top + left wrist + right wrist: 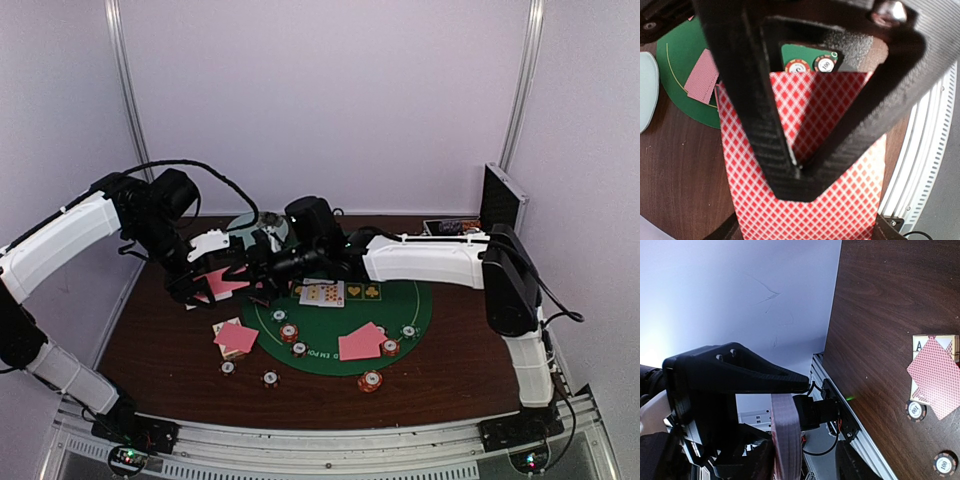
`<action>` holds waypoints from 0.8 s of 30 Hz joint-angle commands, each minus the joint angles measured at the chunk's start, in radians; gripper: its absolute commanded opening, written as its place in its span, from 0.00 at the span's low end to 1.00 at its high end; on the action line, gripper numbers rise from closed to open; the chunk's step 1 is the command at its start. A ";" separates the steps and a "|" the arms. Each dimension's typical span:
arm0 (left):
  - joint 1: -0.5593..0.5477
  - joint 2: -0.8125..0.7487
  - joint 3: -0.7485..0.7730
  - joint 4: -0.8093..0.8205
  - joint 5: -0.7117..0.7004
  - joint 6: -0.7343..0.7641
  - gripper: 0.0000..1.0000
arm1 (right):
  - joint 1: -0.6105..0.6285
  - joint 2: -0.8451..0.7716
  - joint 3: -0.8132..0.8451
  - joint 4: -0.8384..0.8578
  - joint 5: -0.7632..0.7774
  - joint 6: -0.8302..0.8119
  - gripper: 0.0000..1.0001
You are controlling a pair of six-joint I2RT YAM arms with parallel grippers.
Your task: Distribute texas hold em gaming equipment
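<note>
While the left jaws clench the pink diamond-patterned stack of playing cards [840, 200] and the right jaws' state is unclear, a rough pull could spill several cards below them.

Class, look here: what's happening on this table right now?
The left pincer is shut on a stack of pink-backed cards, held above the table. The right pincer reaches in beside the stack; whether it grips a card is unclear. Face-down cards and chips already lie on and around the green mat.
</note>
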State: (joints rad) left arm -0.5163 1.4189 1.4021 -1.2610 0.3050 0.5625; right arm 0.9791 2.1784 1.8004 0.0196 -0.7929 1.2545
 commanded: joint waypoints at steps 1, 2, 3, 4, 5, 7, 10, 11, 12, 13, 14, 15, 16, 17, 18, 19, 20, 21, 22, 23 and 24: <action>0.003 -0.030 0.005 0.017 0.006 -0.001 0.00 | -0.013 -0.077 -0.009 -0.013 -0.014 -0.021 0.43; 0.002 -0.030 0.005 0.017 0.006 -0.001 0.00 | -0.014 -0.084 -0.013 -0.012 -0.015 -0.022 0.41; 0.002 -0.030 0.005 0.017 0.006 0.000 0.00 | -0.016 -0.093 -0.020 -0.012 -0.015 -0.023 0.39; 0.002 -0.030 0.005 0.017 0.006 -0.001 0.00 | -0.018 -0.101 -0.025 -0.013 -0.016 -0.025 0.37; 0.002 -0.030 0.005 0.017 0.006 -0.001 0.00 | -0.019 -0.107 -0.031 -0.028 -0.017 -0.026 0.36; 0.002 -0.030 0.005 0.017 0.006 -0.001 0.00 | -0.021 -0.121 -0.041 -0.040 -0.019 -0.028 0.33; 0.002 -0.028 0.006 0.016 0.007 -0.001 0.00 | -0.022 -0.133 -0.055 -0.046 -0.024 -0.027 0.25; 0.002 -0.028 0.006 0.018 0.008 -0.001 0.00 | -0.023 -0.137 -0.059 -0.046 -0.026 -0.026 0.23; 0.002 -0.026 0.006 0.017 0.009 -0.001 0.00 | -0.023 -0.142 -0.064 -0.045 -0.027 -0.025 0.22; 0.002 -0.026 0.006 0.017 0.008 -0.002 0.00 | -0.023 -0.145 -0.069 -0.043 -0.029 -0.026 0.21; 0.002 -0.026 0.007 0.016 0.008 -0.001 0.00 | -0.023 -0.147 -0.072 -0.042 -0.030 -0.024 0.20; 0.002 -0.024 0.008 0.017 0.008 -0.001 0.00 | -0.023 -0.148 -0.075 -0.039 -0.032 -0.022 0.19; 0.002 -0.024 0.009 0.017 0.008 -0.001 0.00 | -0.023 -0.148 -0.078 -0.036 -0.032 -0.021 0.19; 0.002 -0.024 0.010 0.017 0.009 -0.001 0.00 | -0.023 -0.147 -0.080 -0.032 -0.034 -0.017 0.19; 0.003 -0.024 0.011 0.017 0.008 -0.001 0.00 | -0.023 -0.146 -0.083 -0.024 -0.036 -0.010 0.19; 0.003 -0.023 0.012 0.016 0.008 -0.002 0.00 | -0.022 -0.142 -0.086 -0.023 -0.040 -0.002 0.19; 0.002 -0.024 0.012 0.016 0.008 -0.002 0.00 | -0.023 -0.139 -0.088 -0.023 -0.043 0.003 0.18; 0.002 -0.023 0.013 0.016 0.007 -0.003 0.00 | -0.023 -0.136 -0.088 -0.023 -0.045 0.007 0.17; 0.002 -0.024 0.012 0.016 0.005 -0.003 0.00 | -0.023 -0.132 -0.087 0.000 -0.048 0.009 0.15; 0.002 -0.026 0.012 0.016 0.004 -0.003 0.00 | -0.023 -0.132 -0.086 0.003 -0.050 0.011 0.13; 0.002 -0.026 0.011 0.016 0.003 -0.002 0.00 | -0.023 -0.133 -0.083 0.004 -0.052 0.009 0.11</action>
State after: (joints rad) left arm -0.5159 1.4178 1.4021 -1.2610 0.3050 0.5625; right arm 0.9577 2.0773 1.7248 -0.0154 -0.8207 1.2499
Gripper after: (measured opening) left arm 0.675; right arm 0.141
